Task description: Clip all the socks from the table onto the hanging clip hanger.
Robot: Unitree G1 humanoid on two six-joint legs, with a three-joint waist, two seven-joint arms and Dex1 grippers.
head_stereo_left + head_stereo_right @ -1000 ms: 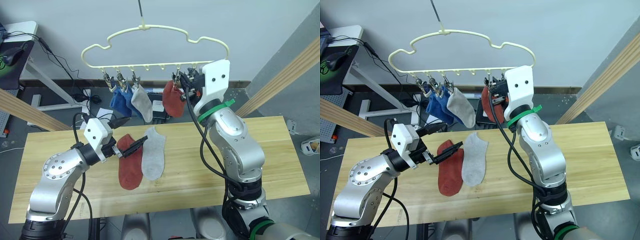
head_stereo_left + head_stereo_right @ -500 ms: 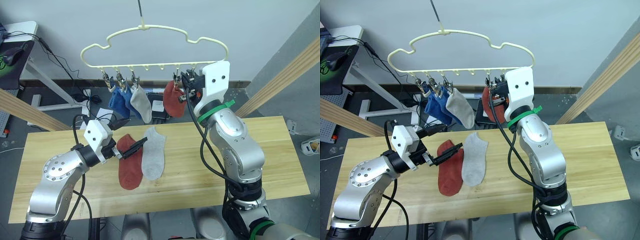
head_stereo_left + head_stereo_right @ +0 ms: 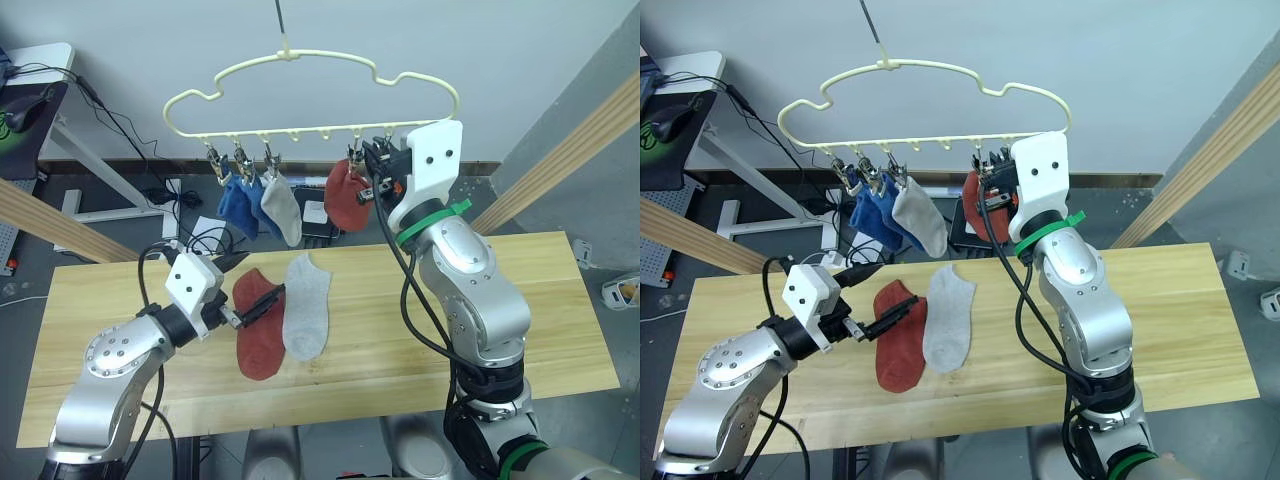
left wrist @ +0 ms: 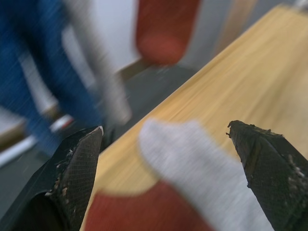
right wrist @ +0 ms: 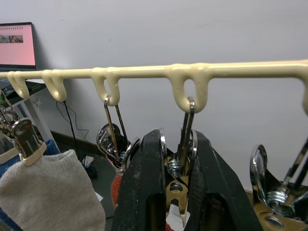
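The pale-yellow clip hanger [image 3: 300, 131] hangs over the table's [image 3: 540, 310] far edge. Clipped to it are two blue socks [image 3: 238, 200], a grey sock [image 3: 283, 208] and a rust-red sock [image 3: 345, 200]. A rust-red sock [image 3: 257, 325] and a light grey sock [image 3: 305, 305] lie side by side on the table. My left gripper [image 3: 252, 286] is open, low over the top of the red sock on the table; both table socks show between its fingers [image 4: 77, 178]. My right gripper [image 5: 179, 144] is shut on a metal clip [image 5: 180, 187] beside the hanging red sock.
Square wooden frame poles slant at the left [image 3: 50, 220] and right [image 3: 560, 150]. A desk with cables [image 3: 40, 90] stands behind at the far left. A thin black cord [image 3: 279, 20] holds the hanger. Bare tabletop lies to the right of the socks.
My left arm has pulled back and dropped, bringing its open gripper lower toward the red sock on the table. The right gripper stays on the clip.
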